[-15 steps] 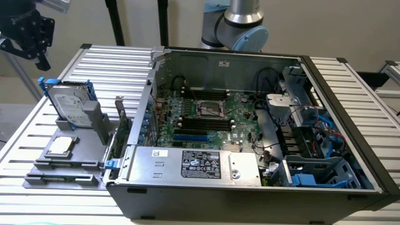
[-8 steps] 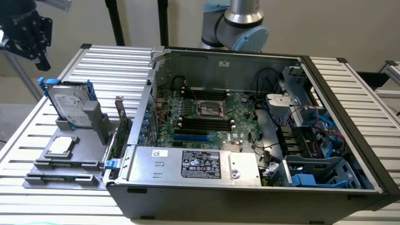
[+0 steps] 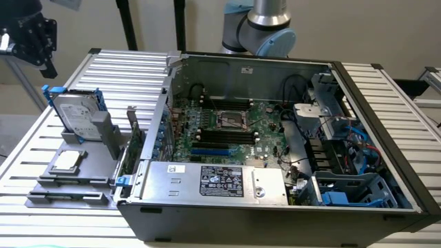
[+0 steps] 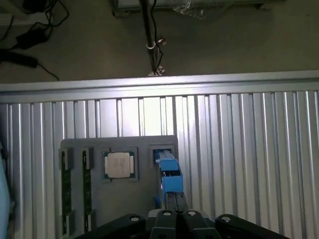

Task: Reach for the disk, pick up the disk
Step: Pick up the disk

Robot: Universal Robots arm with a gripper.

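Observation:
The disk (image 3: 74,114) stands on edge in a grey holder (image 3: 93,155) at the exterior view's left; it is a silver-grey drive with a white label and a blue bracket. My black gripper (image 3: 47,64) hangs well above it and a little further towards the exterior view's left, apart from it and holding nothing. In the wrist view the disk (image 4: 169,175) shows edge-on as a blue strip just beyond my gripper (image 4: 175,199), whose fingers are shut together.
A small square processor chip (image 3: 67,160) lies in the holder beside the disk. An open computer case (image 3: 276,150) with a grey box bearing a sticker (image 3: 220,181) takes the middle and the exterior view's right. All of it rests on a slatted metal table (image 3: 117,67).

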